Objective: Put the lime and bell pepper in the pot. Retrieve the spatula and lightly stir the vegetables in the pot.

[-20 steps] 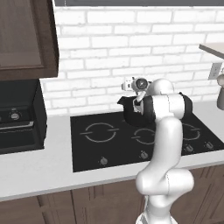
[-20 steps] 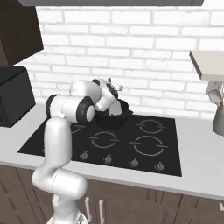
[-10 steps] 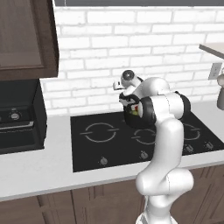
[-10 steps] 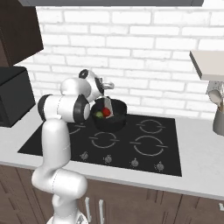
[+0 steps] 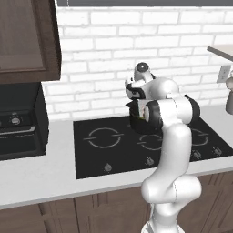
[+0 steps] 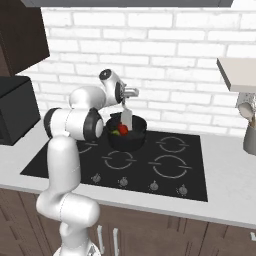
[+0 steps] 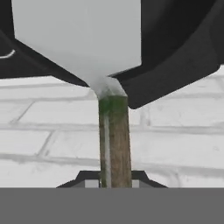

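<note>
Right base view: gripper (image 6: 131,93) up by the brick wall (image 6: 165,50), above the pot's (image 6: 132,140) back rim, pinching the spatula (image 6: 126,118) by its handle top. Hangs almost upright, pale head down at the pot's mouth, just over the pepper (image 6: 122,129). Beside the red pepper, on its left, a bit of green, likely the lime (image 6: 115,133); both inside the pot. Pot at the rear middle of the black hob (image 6: 150,170), hob set in the pale bench (image 6: 225,190).

Hand view: fingers (image 7: 91,183) pressed on the greenish-brown handle, spatula (image 7: 87,39) head broad and pale ahead, dark pot wall (image 7: 183,61) behind it, white brick below.

Left base view: gripper (image 5: 132,91) seen plainly, over the pot (image 5: 139,124), the pot partly masked by the arm's elbow; a sliver of green at the pot's edge.

Against half a second ago: gripper shifted right and back towards the wall, wrist turned so the spatula now hangs straighter rather than leaning; head lifted a little nearer the pot's back rim. Against a second ago: gripper lifted higher above the pot, elbow about where it was. Pot in the same place on its burner. Pepper visible now and half a second ago, hidden behind the arm a second ago. Grip on the handle unchanged. Cameras unmoved, hob and wall in place.
</note>
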### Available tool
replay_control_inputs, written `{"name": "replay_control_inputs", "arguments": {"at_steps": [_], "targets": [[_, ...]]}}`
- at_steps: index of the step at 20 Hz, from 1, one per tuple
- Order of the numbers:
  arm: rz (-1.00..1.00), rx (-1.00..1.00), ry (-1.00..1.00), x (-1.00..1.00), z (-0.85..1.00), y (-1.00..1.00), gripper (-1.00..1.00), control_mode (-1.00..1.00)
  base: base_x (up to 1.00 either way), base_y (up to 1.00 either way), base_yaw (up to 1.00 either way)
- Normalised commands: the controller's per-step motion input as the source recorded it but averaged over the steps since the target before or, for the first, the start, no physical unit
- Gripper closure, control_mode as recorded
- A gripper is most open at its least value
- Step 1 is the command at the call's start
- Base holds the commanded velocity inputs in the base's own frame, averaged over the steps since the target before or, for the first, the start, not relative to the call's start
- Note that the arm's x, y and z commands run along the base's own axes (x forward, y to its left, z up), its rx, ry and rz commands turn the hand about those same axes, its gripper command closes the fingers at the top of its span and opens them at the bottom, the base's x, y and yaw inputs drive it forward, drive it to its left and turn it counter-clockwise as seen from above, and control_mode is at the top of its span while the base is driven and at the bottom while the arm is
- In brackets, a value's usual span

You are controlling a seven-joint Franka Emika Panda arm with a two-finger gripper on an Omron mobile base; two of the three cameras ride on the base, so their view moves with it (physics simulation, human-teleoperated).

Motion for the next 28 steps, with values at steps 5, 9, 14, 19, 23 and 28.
{"name": "replay_control_inputs", "arguments": {"at_steps": [5, 9, 14, 19, 23, 28], "targets": [[0.00, 0.00, -0.17, 0.00, -0.15, -0.38, 1.00, -1.00, 0.00, 0.00, 0.00], [0.00, 0.00, -0.24, 0.00, -0.01, -0.49, 1.00, -1.00, 0.00, 0.00, 0.00], [0.00, 0.00, -0.34, -0.02, 0.00, -0.37, 1.00, -1.00, 0.00, 0.00, 0.00], [0.00, 0.00, -0.16, -0.35, -0.01, -0.02, 1.00, -1.00, 0.00, 0.00, 0.00], [0.00, 0.00, -0.01, -0.55, 0.00, 0.08, 1.00, -1.00, 0.00, 0.00, 0.00], [0.00, 0.00, 0.06, -0.32, 0.02, 0.42, 1.00, -1.00, 0.00, 0.00, 0.00]]}}
